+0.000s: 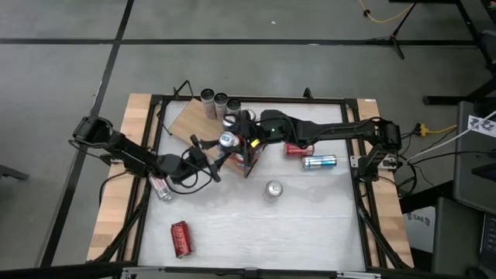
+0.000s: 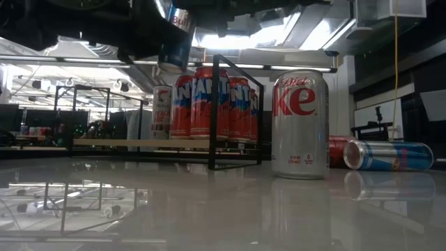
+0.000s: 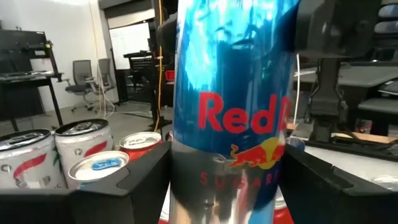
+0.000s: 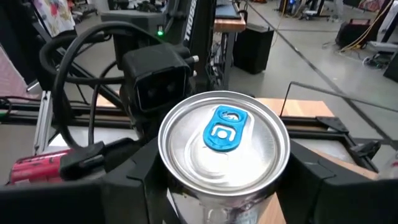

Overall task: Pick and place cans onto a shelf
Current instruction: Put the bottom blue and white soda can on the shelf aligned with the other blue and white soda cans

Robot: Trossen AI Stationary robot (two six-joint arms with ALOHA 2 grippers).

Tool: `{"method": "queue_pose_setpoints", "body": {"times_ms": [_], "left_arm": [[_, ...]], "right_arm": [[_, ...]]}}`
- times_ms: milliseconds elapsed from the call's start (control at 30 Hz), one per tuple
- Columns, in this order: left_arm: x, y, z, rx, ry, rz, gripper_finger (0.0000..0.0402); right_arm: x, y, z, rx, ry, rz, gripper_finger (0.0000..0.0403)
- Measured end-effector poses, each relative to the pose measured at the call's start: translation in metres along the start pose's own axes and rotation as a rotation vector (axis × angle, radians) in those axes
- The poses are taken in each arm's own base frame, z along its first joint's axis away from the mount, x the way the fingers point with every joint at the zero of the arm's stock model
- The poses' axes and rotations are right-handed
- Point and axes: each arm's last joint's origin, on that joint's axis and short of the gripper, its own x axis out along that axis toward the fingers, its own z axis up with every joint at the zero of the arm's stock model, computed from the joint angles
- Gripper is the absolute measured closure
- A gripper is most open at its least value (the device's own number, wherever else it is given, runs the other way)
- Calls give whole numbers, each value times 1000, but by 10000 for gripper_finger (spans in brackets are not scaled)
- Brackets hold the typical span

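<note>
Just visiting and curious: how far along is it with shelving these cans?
Done: several cans stand on the shelf. In hand: the right claw grips a blue-and-silver can near the shelf, left claw alongside. Left: others sit loose, like the red can lying down.

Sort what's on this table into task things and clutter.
Task things: blue-and-silver can gripped between both grippers, left gripper, right gripper; shelf; upright silver can; red can.
Clutter: cables beside the table.
</note>
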Motion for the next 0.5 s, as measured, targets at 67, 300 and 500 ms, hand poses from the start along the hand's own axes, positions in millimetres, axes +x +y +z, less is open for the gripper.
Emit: {"method": "queue_pose_setpoints", "body": {"times_ms": [67,300,500], "left_arm": [[-1,-1,0,-23,0,-4,144],[-5,-4,0,-70,6,-24,150],[-5,-6,0,-72,2,-89,150]], "right_arm": [[0,0,-1,3,11,3,193],[0,2,-2,10,22,43,193],[-1,3,-2,15,24,95,193]]}}
